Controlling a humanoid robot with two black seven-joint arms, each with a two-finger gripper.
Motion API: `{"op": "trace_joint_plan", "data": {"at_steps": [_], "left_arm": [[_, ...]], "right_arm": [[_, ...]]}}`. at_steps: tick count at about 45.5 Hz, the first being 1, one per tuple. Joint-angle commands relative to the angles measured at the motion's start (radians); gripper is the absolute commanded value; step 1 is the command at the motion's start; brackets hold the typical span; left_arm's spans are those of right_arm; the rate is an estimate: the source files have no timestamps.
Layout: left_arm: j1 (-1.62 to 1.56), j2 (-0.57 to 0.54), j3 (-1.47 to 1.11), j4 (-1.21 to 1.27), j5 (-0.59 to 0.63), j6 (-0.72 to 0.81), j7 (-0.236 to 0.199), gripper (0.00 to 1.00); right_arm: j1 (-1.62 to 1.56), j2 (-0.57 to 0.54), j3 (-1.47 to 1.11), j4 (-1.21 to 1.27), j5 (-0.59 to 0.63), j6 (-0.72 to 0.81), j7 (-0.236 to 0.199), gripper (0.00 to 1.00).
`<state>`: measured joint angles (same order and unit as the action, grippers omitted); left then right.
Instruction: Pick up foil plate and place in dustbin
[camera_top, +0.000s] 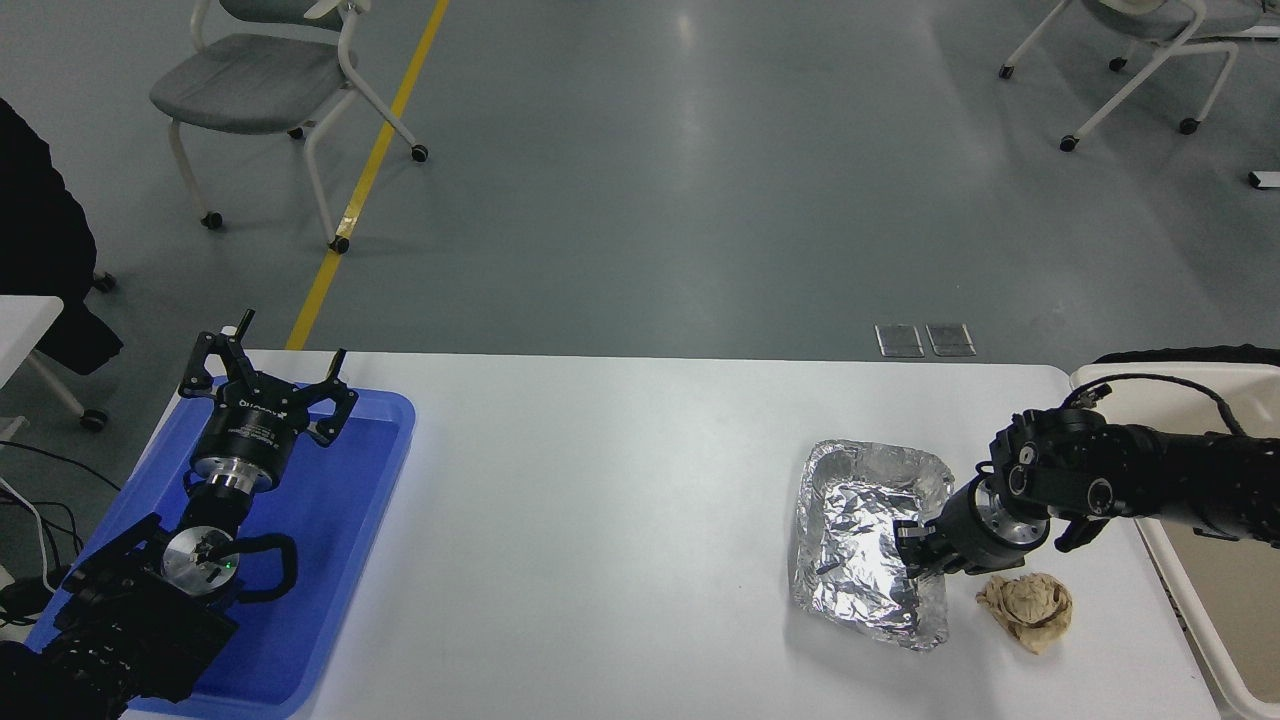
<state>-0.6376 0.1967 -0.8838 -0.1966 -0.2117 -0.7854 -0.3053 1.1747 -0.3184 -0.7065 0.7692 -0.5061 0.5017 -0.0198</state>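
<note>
Right of centre on the smooth white tabletop (620, 520) lies the foil plate (865, 540), a shiny silver tray of crinkled aluminium foil, roughly rectangular with rounded corners and a raised, wrinkled rim; it sits flat on the surface with its floor full of creases that catch the light. Just beside its right near corner, not touching it, rests a small crumpled tan paper ball (1027, 608) with a rough, folded texture. At the right edge stands the dustbin (1160, 377), cream plastic with a thick rounded rim, only partly in view and near the plate's right side. The right arm reaches in from the right edge over the bin's rim, and the right gripper (912, 556) is down at the plate's right rim, its black fingers against the foil there; from this angle I cannot tell how far apart the fingers stand or whether they have hold of the foil. At the lower left a shallow blue plastic tray (370, 470) with smooth glossy walls and rounded corners lies on the tabletop, and the left arm is parked over it, the left gripper (265, 375) pointing away from the camera with its thin black fingers spread wide apart, holding nothing. Beyond the tabletop, grey chairs (260, 80) on castors stand on the glossy grey floor.
</note>
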Motion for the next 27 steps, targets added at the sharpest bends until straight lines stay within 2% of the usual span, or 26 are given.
{"op": "trace_joint_plan", "data": {"at_steps": [1, 19, 23, 27], "left_arm": [[-0.001, 0.0, 0.0, 0.002, 0.0, 0.0, 0.0, 1.0], [0.002, 0.003, 0.0, -0.001, 0.0, 0.0, 0.0, 1.0], [0.002, 0.003, -0.001, 0.002, 0.0, 0.0, 0.0, 1.0], [0.002, 0.003, -0.001, 0.002, 0.0, 0.0, 0.0, 1.0]], "right_arm": [[0.057, -0.021, -0.025, 0.019, 0.0, 0.008, 0.0, 0.0], [0.509, -0.197, -0.269, 0.33, 0.031, 0.092, -0.002, 0.0], [0.661, -0.212, -0.356, 0.422, 0.041, 0.106, 0.0, 0.0], [0.834, -0.212, -0.445, 0.539, 0.102, 0.113, 0.0, 0.0]]}}
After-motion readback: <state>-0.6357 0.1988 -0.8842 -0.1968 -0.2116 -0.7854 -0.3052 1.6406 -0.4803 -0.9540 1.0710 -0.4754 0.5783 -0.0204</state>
